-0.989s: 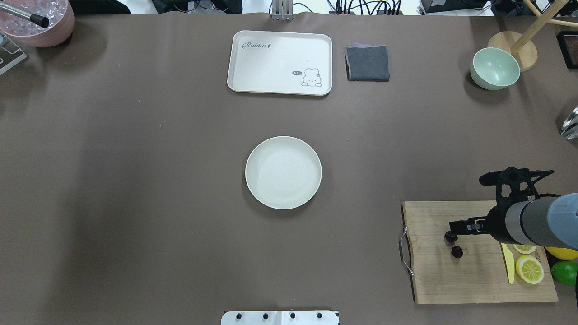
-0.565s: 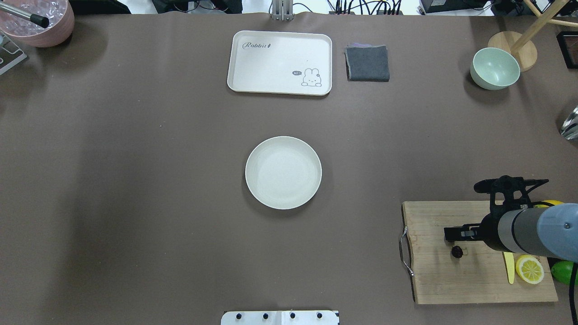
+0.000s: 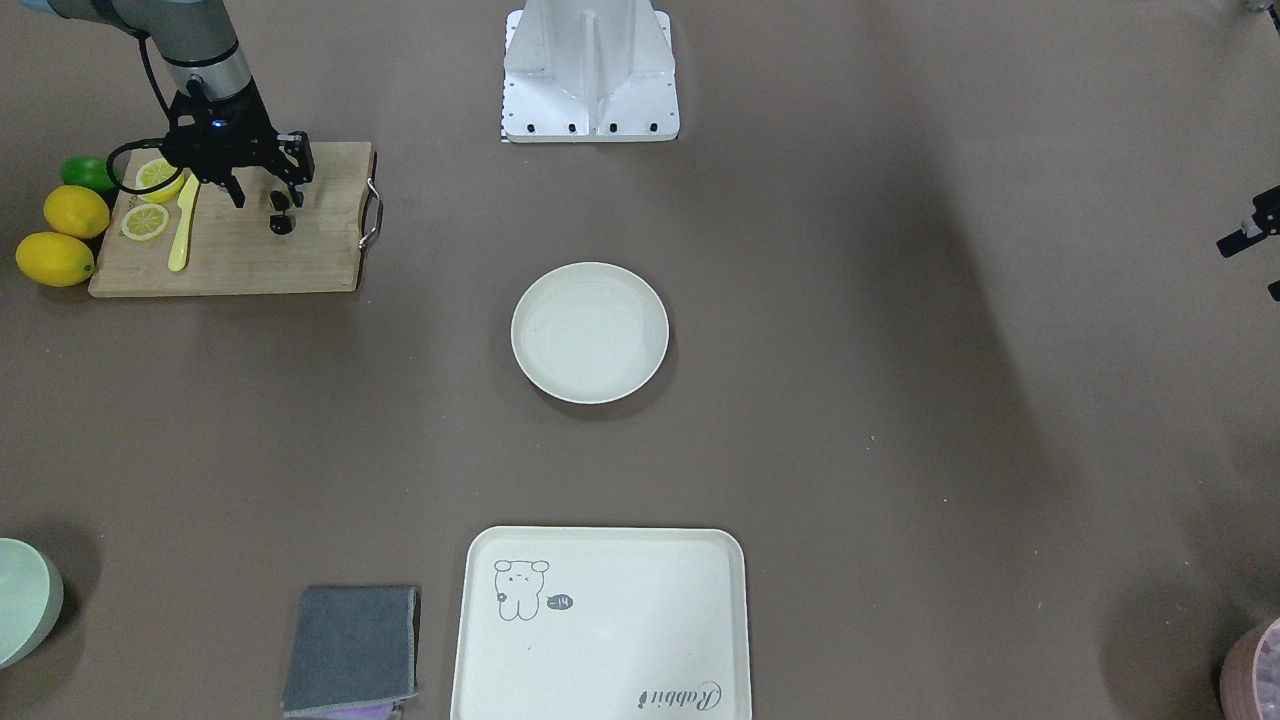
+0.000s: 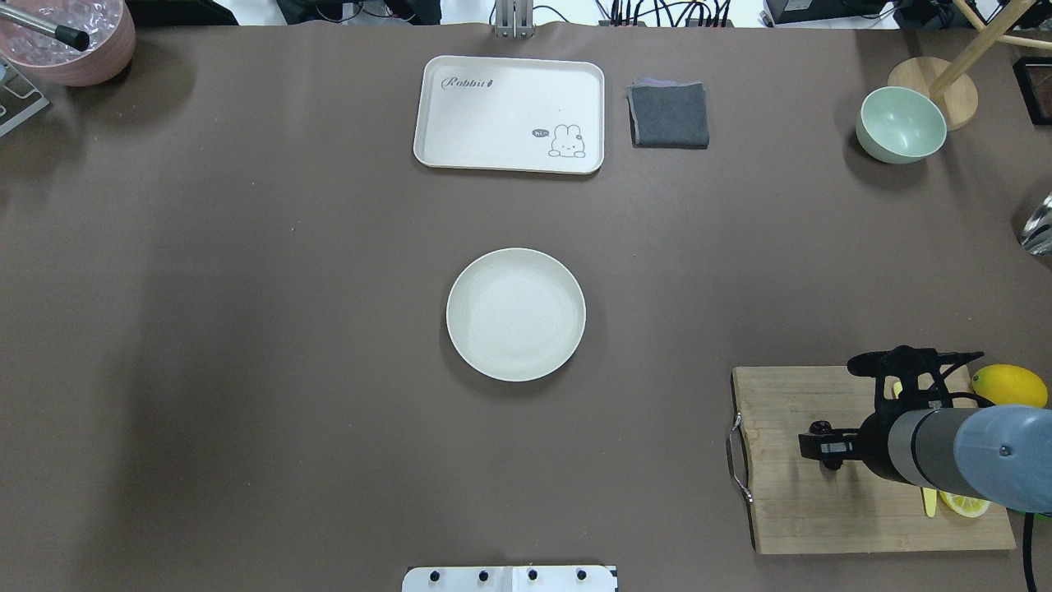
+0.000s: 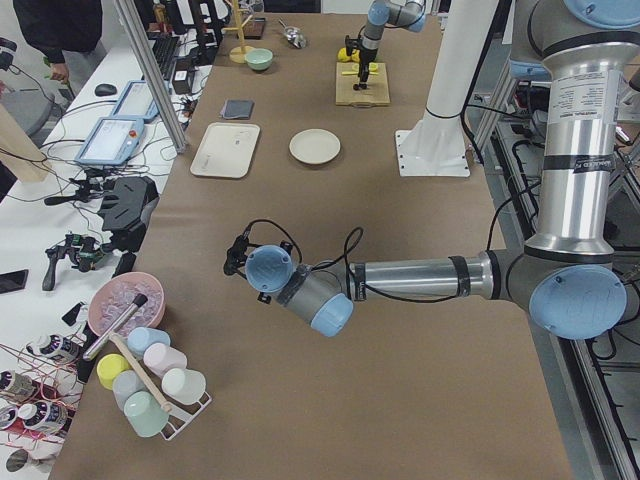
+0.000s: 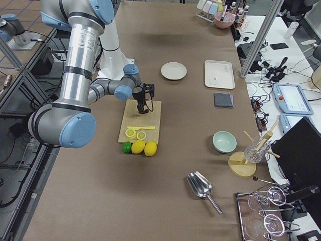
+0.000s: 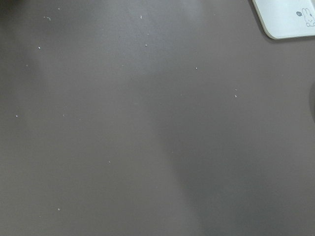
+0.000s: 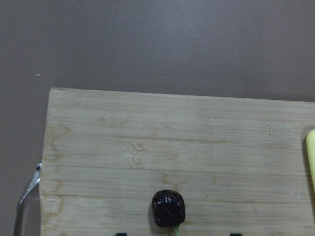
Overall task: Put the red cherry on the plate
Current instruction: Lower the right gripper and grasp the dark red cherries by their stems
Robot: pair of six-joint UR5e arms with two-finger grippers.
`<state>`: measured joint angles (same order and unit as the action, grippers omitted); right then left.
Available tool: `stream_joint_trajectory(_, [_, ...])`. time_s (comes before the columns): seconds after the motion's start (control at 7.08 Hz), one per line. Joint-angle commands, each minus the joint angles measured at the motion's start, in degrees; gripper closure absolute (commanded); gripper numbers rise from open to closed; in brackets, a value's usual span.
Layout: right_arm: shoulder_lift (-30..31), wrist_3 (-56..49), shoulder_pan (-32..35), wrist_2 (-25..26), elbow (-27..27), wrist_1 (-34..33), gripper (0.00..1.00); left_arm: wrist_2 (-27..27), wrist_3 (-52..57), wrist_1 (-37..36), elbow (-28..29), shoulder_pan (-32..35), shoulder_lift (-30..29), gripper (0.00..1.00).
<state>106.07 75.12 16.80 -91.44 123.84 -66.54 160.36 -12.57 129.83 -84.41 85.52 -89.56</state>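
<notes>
The red cherry [image 3: 280, 224] is a dark pair lying on the wooden cutting board [image 3: 230, 262]. One cherry [image 8: 168, 208] fills the lower middle of the right wrist view. In the overhead view one cherry [image 4: 818, 427] shows beside my wrist, and the other is mostly covered. My right gripper [image 3: 267, 195] hangs open just over the pair, a finger on each side, holding nothing. The cream plate [image 4: 516, 315] sits bare at the table's middle, well to the left of the board [image 4: 781, 501]. My left gripper [image 3: 1250, 232] peeks in at the front view's right edge, fingers apart.
On the board's outer end lie lemon slices [image 3: 145, 222] and a yellow knife [image 3: 180, 240], with whole lemons [image 3: 75, 212] and a lime [image 3: 88, 172] beside it. At the far side are a rabbit tray [image 4: 509, 113], a grey cloth [image 4: 669, 115] and a green bowl [image 4: 901, 125].
My right gripper has slid toward the table's near edge across the board and now stands over the cherry pair. The cherries and the plate have not moved.
</notes>
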Motion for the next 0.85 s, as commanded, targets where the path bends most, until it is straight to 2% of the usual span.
stream_joint_trajectory(0.0, [0.0,1.2,-1.6,1.6,-0.9,0.3,0.67,-0.2,0.0,0.0,0.0,0.0,0.1,0.02])
stream_joint_trajectory(0.28, [0.0,1.2,-2.4,2.7,-1.1,0.3,1.0,-0.3,-0.1,0.0,0.1,-0.1,0.1,0.02])
stream_joint_trajectory(0.71, [-0.1,0.7,-1.5,2.5,-0.2,0.3,1.0,-0.8,-1.4,0.0,-0.1,-0.2,0.1,0.02])
